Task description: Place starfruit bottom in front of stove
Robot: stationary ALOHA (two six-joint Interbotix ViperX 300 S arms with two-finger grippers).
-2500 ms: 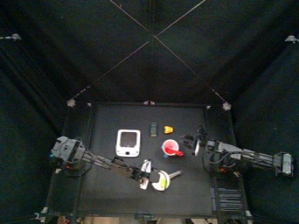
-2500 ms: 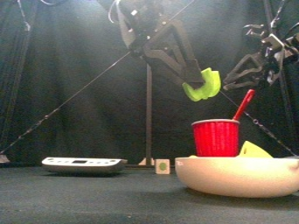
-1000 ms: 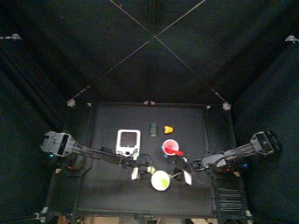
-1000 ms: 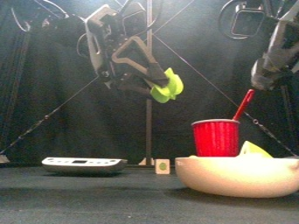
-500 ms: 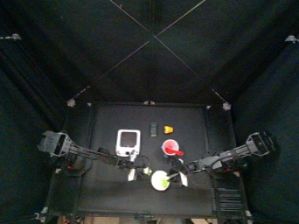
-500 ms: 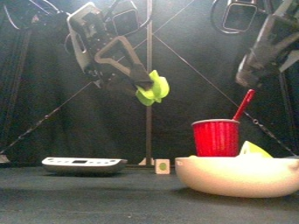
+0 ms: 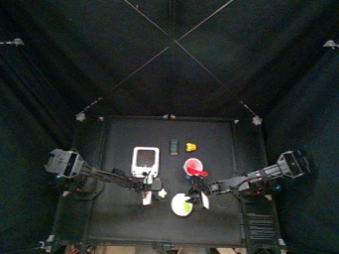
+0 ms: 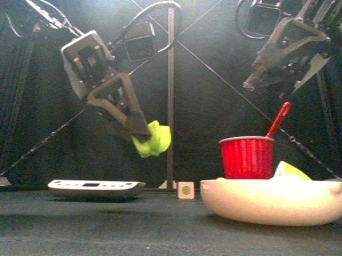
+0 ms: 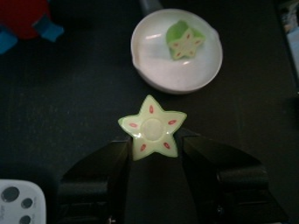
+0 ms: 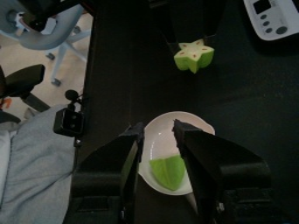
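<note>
The starfruit [image 9: 152, 139], a pale yellow-green star-shaped piece, is held in the left pincer [image 9: 155, 162], whose jaws stand wide apart and clamp it from two sides. In the left wrist view its five-pointed cut face, with pinkish seed marks, is turned toward the camera, one point aimed away from the jaws. In the front view the starfruit [image 8: 152, 140] hangs in the air at the tip of the left pincer [image 8: 144, 135], well above the desk [image 8: 94, 230]; the arm slants down from the upper left. It is above and to the right of the stove [image 8: 95, 187], a flat white slab lying on the desk. From above, the stove [image 7: 146, 160] lies left of centre.

A white bowl [image 9: 177, 52] lies on the desk beyond the held piece, with another star-shaped starfruit piece [image 9: 184, 44] inside. In the front view the bowl [image 8: 274, 201] stands near and to the right, a red cup [image 8: 247, 157] with a red stick behind it.

The right pincer [image 10: 160, 144] hangs above the bowl [image 10: 173, 166]; its jaws stand a little apart with nothing between them.
</note>
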